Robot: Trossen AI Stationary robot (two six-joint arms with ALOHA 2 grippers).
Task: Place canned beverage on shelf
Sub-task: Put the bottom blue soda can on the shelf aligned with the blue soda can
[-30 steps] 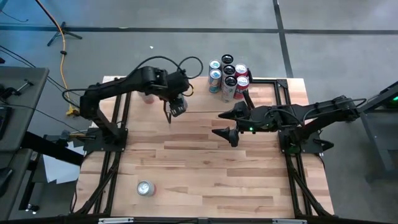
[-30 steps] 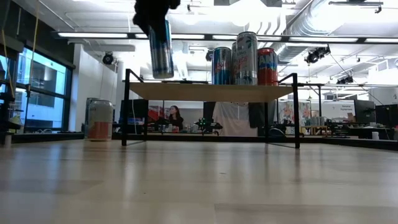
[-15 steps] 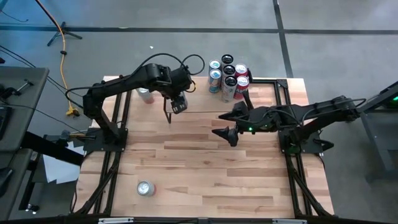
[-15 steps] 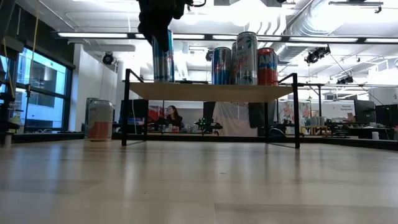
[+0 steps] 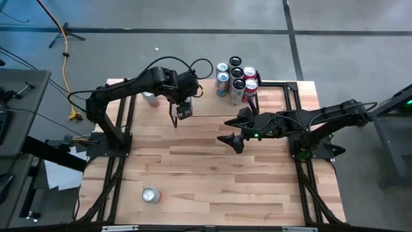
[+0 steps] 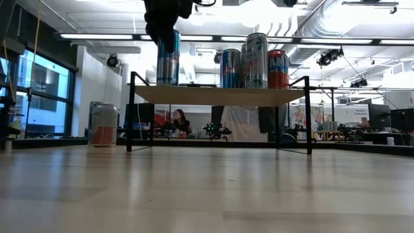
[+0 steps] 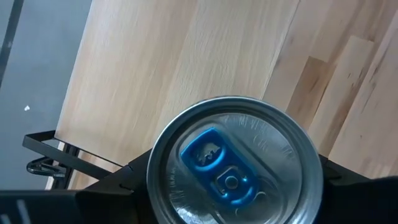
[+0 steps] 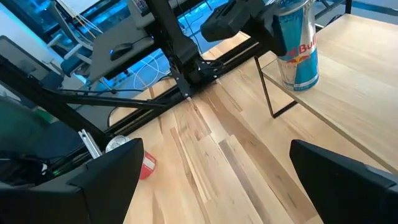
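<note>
The shelf (image 6: 220, 95) stands at the far side of the table; it also shows in the right wrist view (image 8: 354, 112). My left gripper (image 5: 183, 109) is shut on a blue and silver can (image 6: 169, 61) at the shelf's left end. The can also shows in the right wrist view (image 8: 300, 53) and, from above, in the left wrist view (image 7: 233, 165). Several more cans (image 6: 255, 61) stand on the shelf's right part. My right gripper (image 5: 232, 131) is open and empty above the middle of the table, in front of the shelf. My left gripper pinches the can's upper side wall (image 8: 280, 22) between its two fingers (image 7: 118, 190), one on either side of the top rim. The fingers come from above, pointing down. The can stands upright, its bottom (image 8: 301, 84) on the shelf top near the left front corner.
One can (image 5: 149, 98) stands on the table left of the shelf and shows in the low view (image 6: 103, 124). Another can (image 5: 150, 194) sits near the table's front left. A can (image 8: 134, 155) stands upright on the table in the right wrist view. Bare wood lies between.
My left gripper has carried the can a little toward the table's right edge and down. The can hung slightly tilted just above the shelf's left end; now it stands upright on the shelf top. The gripper has stayed shut on it.
</note>
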